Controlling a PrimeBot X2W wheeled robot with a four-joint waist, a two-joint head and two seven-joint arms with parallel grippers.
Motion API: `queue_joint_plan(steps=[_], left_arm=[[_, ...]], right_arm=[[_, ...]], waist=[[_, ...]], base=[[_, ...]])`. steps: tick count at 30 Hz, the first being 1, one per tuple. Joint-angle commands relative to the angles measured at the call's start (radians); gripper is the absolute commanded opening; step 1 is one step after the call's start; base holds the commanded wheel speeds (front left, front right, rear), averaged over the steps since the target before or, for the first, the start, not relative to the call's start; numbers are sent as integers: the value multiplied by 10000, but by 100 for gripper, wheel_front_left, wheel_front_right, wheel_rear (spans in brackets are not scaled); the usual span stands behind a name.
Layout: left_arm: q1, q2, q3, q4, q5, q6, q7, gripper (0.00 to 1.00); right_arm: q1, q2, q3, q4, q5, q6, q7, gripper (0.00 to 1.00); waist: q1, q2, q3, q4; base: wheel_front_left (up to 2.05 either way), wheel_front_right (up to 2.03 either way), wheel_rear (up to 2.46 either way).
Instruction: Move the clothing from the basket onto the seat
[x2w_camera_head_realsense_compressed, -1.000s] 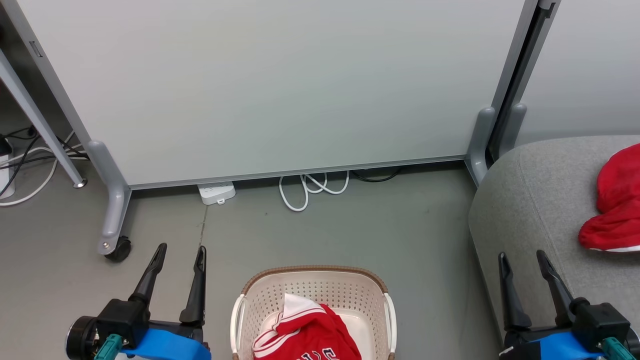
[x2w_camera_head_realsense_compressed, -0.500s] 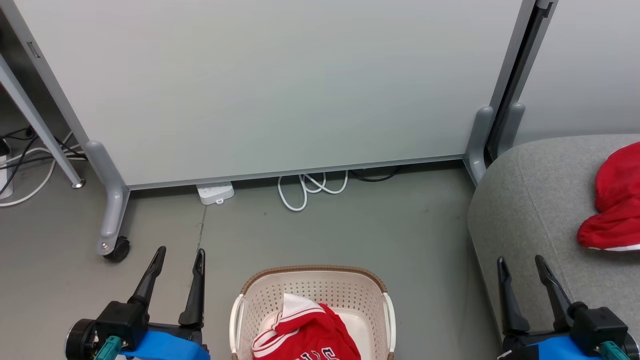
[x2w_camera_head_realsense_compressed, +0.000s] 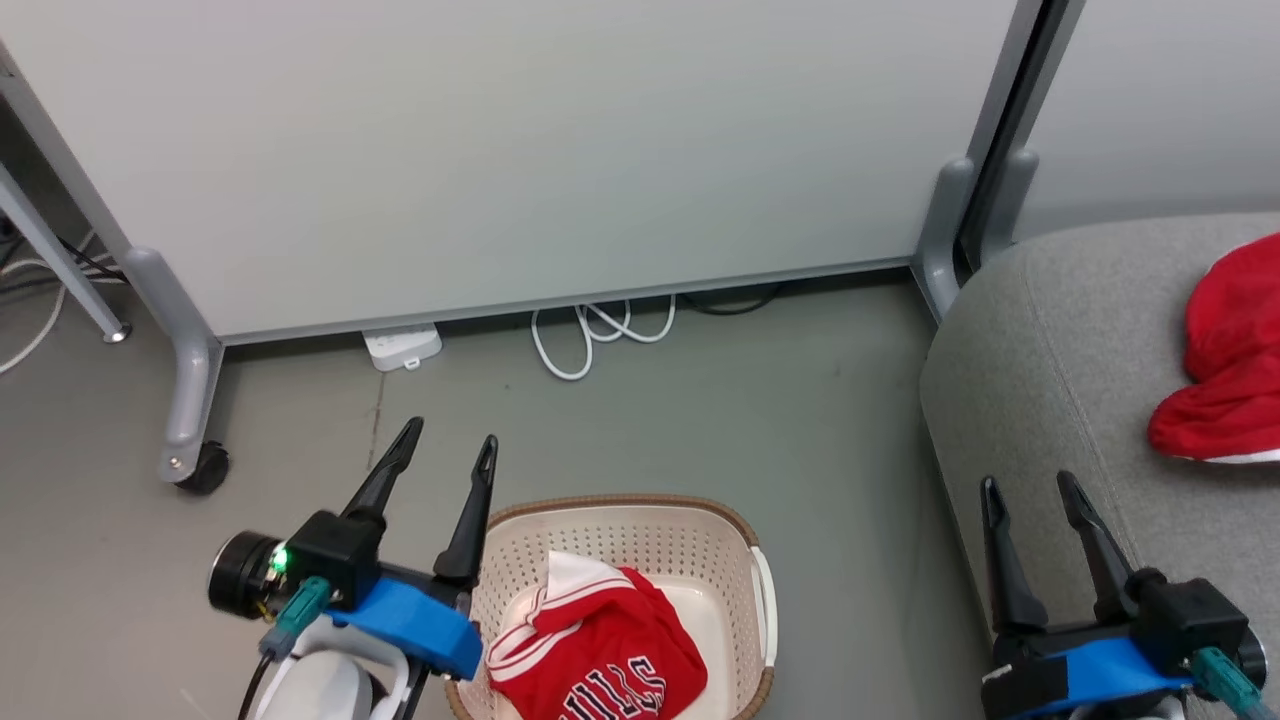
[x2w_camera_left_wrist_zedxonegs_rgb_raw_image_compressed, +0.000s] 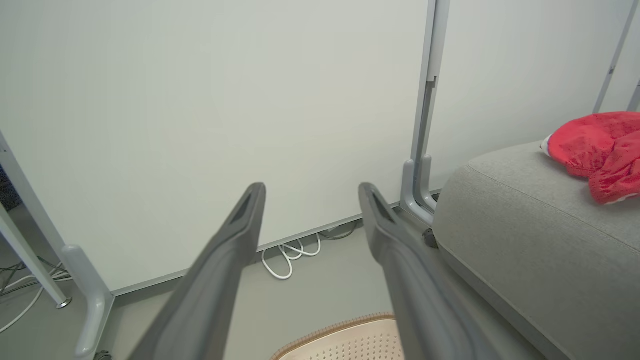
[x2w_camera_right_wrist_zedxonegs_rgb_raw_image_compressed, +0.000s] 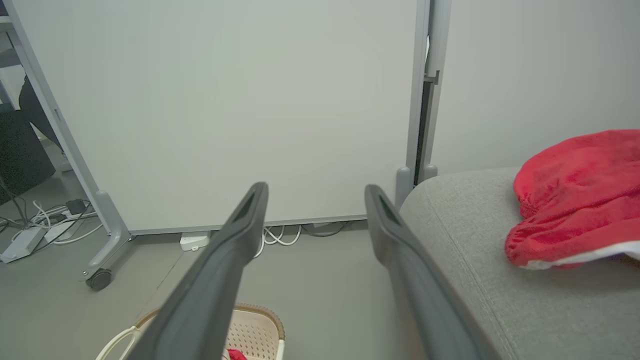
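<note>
Lettered red garment crumpled inside basket, white-striped edge uppermost. Basket upright on floor. Plain red garment lying on seat, white trim at lower edge, well apart from basket, to its right. Left gripper at basket's left rim in head view, jaws spread, holding nothing. Right gripper over seat's front edge, jaws spread, empty. Partition panel behind; white cable and power strip at its foot.

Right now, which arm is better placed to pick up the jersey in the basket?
Left. The left gripper, open, hangs at the left rim of the basket, close to the red jersey. The right gripper, also open, is over by the seat, well away from the basket.
</note>
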Motion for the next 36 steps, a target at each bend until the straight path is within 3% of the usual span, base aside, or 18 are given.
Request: queue_joint_plan(steps=[1, 16, 36], left_arm=[[-702, 299, -545, 377, -112, -43, -28, 100], [-4081, 1796, -4069, 3150, -887, -24, -27, 100], [-7577, 3001, -8950, 6127, -1865, -24, -28, 100]], right_arm=[[-424, -21, 34, -131, -38, -7, -5, 100], [-2255, 248, 307, -690, -210, -7, -5, 100], [-4416, 342, 598, -1523, -180, -7, -6, 100]], waist=[[0, -1, 682, -427], [0, -1, 3650, -1795], [0, -1, 7343, -2514]], base=[[0, 0, 0], [0, 0, 0], [0, 0, 0]])
